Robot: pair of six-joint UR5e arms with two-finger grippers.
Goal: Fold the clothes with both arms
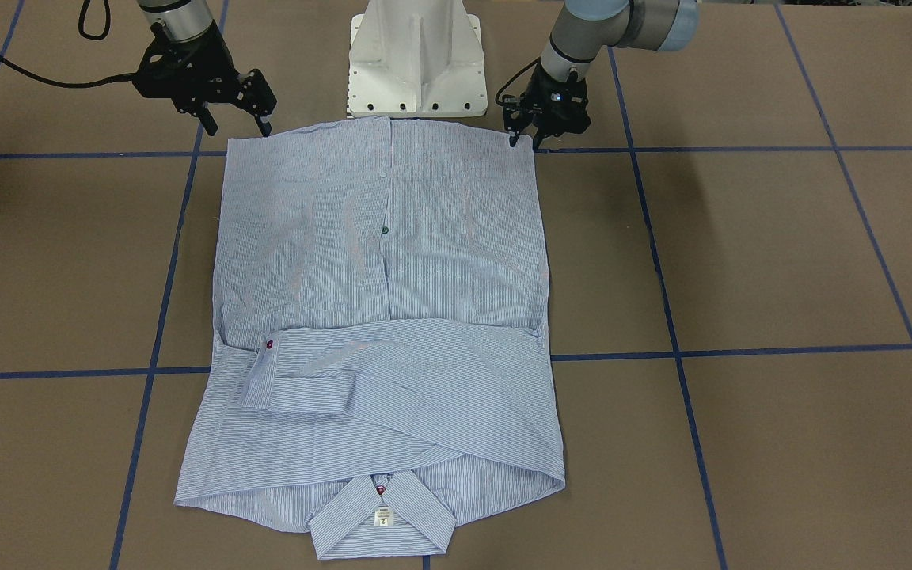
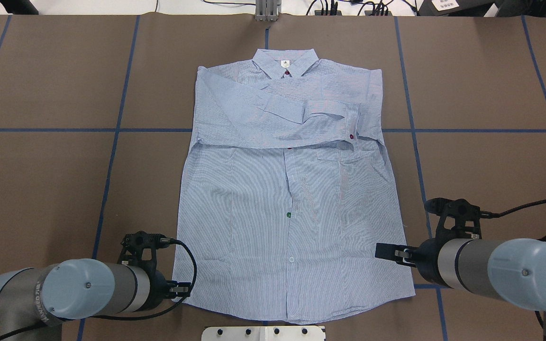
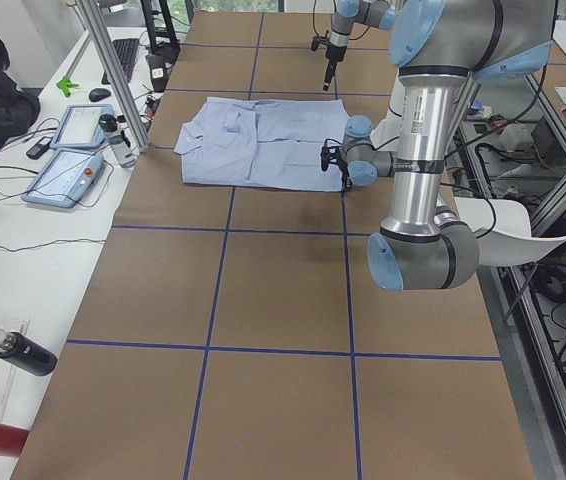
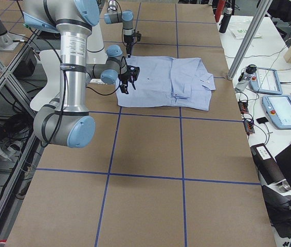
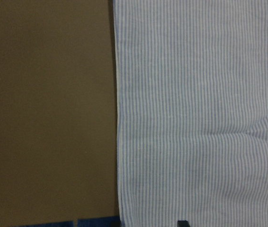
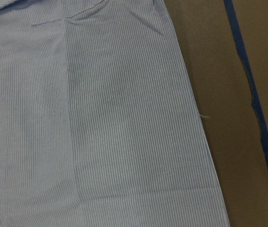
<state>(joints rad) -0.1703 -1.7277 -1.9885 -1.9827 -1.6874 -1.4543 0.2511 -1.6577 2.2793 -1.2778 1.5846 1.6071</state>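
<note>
Light blue striped shirt (image 2: 273,237), flat, front-up (sleeves folded across chest)

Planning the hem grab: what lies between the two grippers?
The hem of the shirt runs between right gripper and left gripper, white base just behind, seen in the front-facing view.

A brown table (image 2: 40,180) with blue tape lines (image 2: 64,129) carries the striped shirt (image 2: 254,227).

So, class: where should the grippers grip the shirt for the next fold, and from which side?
Probably its two hem corners, from the robot's side: the shirt lies flat, sleeves already folded across the chest, and the left gripper and right gripper sit right beside those corners.
</note>
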